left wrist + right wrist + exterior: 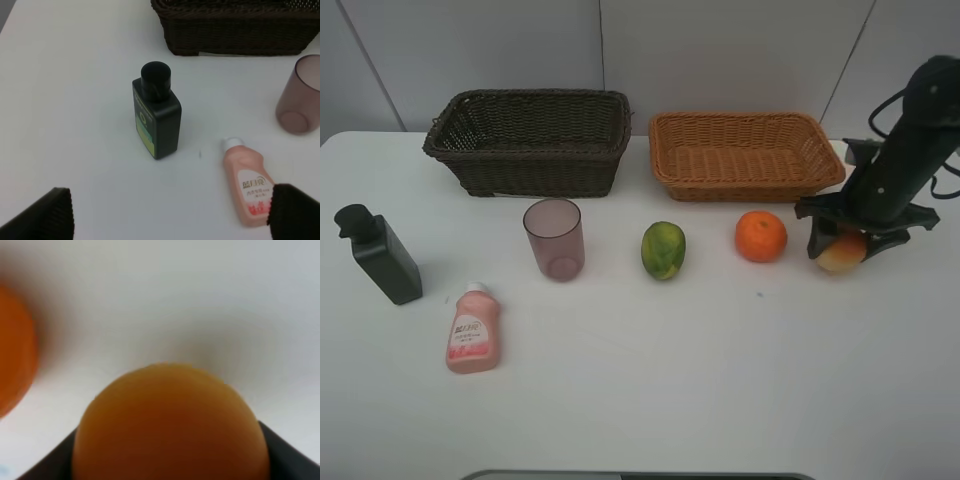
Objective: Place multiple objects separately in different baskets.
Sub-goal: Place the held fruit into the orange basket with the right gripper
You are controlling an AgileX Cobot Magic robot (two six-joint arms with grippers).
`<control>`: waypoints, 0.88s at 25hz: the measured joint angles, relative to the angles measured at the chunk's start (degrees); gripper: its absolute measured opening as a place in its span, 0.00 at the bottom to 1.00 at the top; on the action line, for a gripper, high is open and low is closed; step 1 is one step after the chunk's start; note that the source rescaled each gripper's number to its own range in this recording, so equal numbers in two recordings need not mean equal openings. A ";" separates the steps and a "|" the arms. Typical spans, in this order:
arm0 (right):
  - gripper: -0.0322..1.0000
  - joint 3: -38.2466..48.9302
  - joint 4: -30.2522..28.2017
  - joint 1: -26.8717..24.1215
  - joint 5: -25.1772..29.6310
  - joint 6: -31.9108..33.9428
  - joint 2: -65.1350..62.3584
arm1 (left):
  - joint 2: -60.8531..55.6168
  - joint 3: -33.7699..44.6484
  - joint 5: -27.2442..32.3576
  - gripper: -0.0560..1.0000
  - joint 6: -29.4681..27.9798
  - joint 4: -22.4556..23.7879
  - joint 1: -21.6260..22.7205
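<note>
right gripper (pixel 850 236) clamps the peach (pixel 839 254) low beside the orange (pixel 761 236), left gripper (pixel 172 212) wide and empty; grasp step, next likely needs a lift over the orange-tan basket (pixel 745 120) rim.

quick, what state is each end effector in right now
Left end effector: open, holding nothing.
Right end effector: closed on the peach.
</note>
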 joint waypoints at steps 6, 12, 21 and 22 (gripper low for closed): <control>0.06 -4.48 -0.22 0.38 9.55 -1.55 -5.14 | 0.00 0.00 0.00 1.00 0.00 0.00 0.00; 0.06 -16.31 -1.31 3.79 13.46 -1.55 -3.63 | 0.00 0.00 0.00 1.00 0.00 0.00 0.00; 0.06 -36.48 -1.35 6.88 13.27 -1.55 9.60 | 0.00 0.00 0.00 1.00 0.00 0.00 0.00; 0.06 -37.98 -1.35 6.95 12.86 -1.55 10.94 | 0.00 0.00 0.00 1.00 0.00 0.00 0.00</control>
